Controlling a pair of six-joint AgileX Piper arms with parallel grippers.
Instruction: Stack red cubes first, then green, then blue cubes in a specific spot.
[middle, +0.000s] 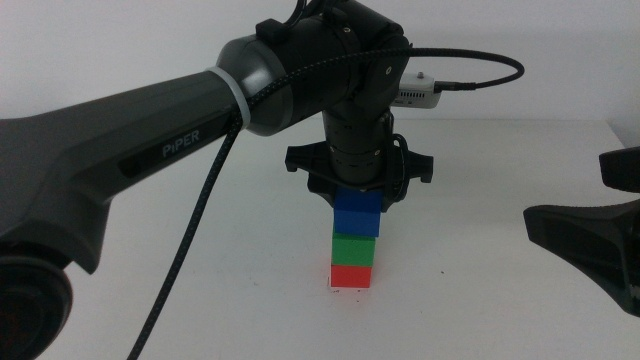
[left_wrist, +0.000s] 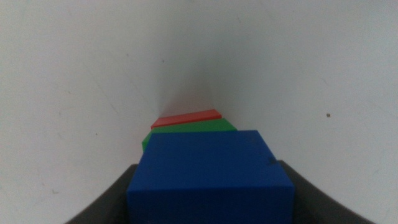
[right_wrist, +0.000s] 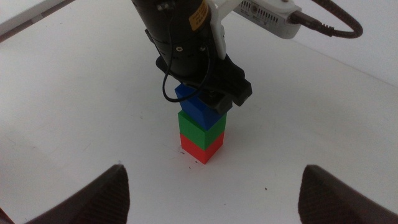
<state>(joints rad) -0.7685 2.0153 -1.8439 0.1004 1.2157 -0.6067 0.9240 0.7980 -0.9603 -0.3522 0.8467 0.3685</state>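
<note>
The left gripper (middle: 357, 200) points straight down over the middle of the white table (middle: 200, 300), its jaws clamped on the blue cube (middle: 357, 219). That cube sits on the green cube (middle: 354, 249), which rests on the red cube (middle: 351, 274), so the three form an upright stack on the table. The right gripper (right_wrist: 211, 193) waits well off toward the table's right edge, jaws spread wide, holding nothing
</note>
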